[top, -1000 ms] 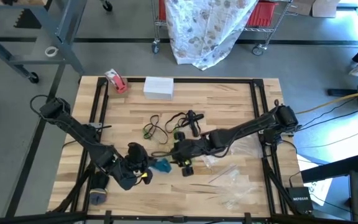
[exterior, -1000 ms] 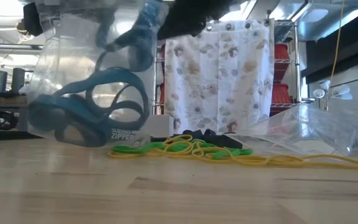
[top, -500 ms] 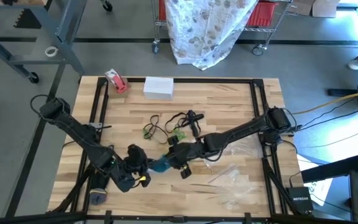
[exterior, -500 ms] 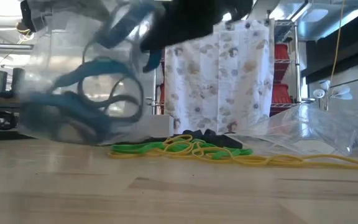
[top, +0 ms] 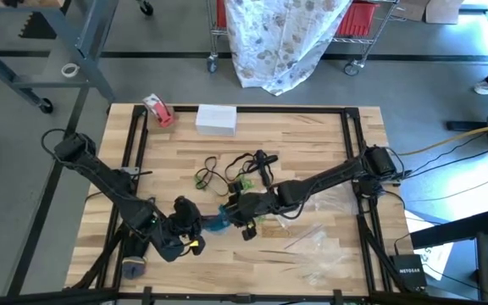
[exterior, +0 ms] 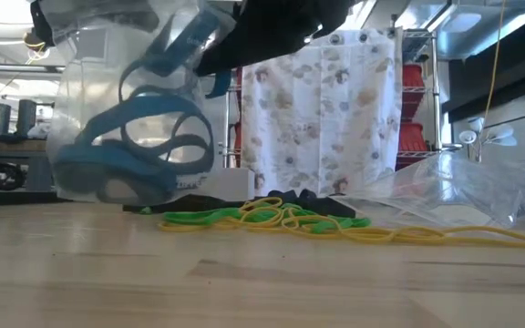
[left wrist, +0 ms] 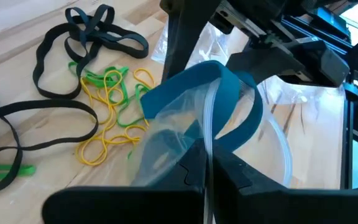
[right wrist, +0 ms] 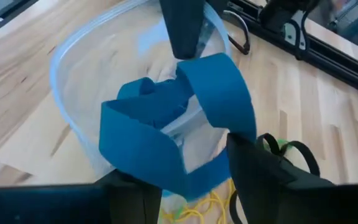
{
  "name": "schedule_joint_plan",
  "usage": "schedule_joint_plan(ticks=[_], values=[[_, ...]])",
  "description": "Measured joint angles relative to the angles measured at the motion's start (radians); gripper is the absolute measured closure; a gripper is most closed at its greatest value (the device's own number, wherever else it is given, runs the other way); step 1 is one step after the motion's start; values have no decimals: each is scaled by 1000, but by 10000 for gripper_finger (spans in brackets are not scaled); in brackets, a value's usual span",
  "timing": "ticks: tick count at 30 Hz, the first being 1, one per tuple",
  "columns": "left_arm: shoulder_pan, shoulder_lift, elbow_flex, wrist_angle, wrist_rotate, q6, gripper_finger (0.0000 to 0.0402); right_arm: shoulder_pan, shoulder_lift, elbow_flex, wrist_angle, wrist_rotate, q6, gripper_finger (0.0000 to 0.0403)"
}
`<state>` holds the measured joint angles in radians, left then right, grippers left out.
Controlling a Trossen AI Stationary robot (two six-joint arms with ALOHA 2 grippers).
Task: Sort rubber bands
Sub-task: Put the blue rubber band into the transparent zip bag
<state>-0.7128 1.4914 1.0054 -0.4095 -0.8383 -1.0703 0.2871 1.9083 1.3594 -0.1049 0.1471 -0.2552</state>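
— Holding what; where?
— The left gripper [top: 195, 230] is clenched on the clear bag's [right wrist: 89, 99] rim; a blue rubber band hangs down into it; the right gripper [right wrist: 185, 165] is part open by the band [right wrist: 166, 134] at the mouth; loose bands [exterior: 281, 217] rest on the table [top: 312, 135].

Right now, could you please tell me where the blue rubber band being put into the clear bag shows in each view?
High view: blue band at table centre, between both hands.
Low view: upper left, inside the bag.
Left wrist view: centre, draped over the bag's rim.
Right wrist view: centre.
Shared landmark: yellow and green bands.
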Motion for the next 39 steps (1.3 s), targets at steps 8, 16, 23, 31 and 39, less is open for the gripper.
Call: schedule_joint_plan(ticks=[8,16,23,31,39], values=[[2,0,0,1,0,10,401,2,-2,0,23,-96,1,351],[-7,0,0,1,0,-5,401,13,-62,46,-171,30,58,398],[-7,0,0,4,0,-29,401,72,-75,175,-195,53,65,401],[-18,0,0,-1,0,-60,401,77,-69,193,-272,82,89,402],[-27,0,0,-2,29,-82,401,79,-69,195,-97,14,75,402]])
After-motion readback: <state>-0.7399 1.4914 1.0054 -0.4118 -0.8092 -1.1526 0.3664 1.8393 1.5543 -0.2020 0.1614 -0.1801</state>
